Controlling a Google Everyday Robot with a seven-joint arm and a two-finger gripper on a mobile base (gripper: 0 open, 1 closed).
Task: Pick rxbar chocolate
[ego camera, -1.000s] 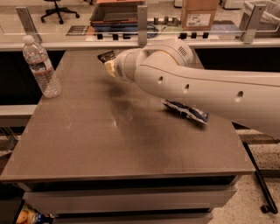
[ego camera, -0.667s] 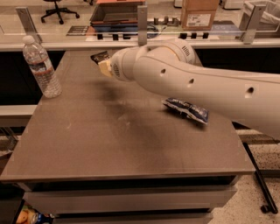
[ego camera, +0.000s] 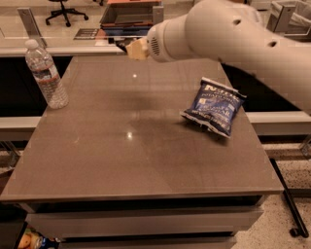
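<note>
Camera view looks down on 1 brown table (ego camera: 121,160) that fills most of the frame. We see the white arm (ego camera: 228,34) enter from the upper right and reach leftward across the top. It ends at the gripper (ego camera: 132,48), in the upper middle of the frame, raised over the table's far edge.

Of the gripper we can make out 1 tan finger pad (ego camera: 138,49). A small dark flat piece sticks out just to its left, and we take this for the rxbar chocolate (ego camera: 122,45). The fingers appear closed on that bar, pinching it at one end, with the bar lifted off the tabletop. Its lettering is too small for us to read.

On the table we count 2 things. A blue crinkly chip bag (ego camera: 214,106) lies right of centre, tilted, well apart from the gripper and below the arm. A clear water bottle (ego camera: 47,75) with a white cap stands upright near the left edge, in the upper left of the frame.

Beyond the table, along the top of the frame, we see a pale counter, a dark tray (ego camera: 127,17) and the base of 1 office chair (ego camera: 65,9). Something colourful (ego camera: 31,240) sits low in the bottom left corner, but we cannot tell what it is.
</note>
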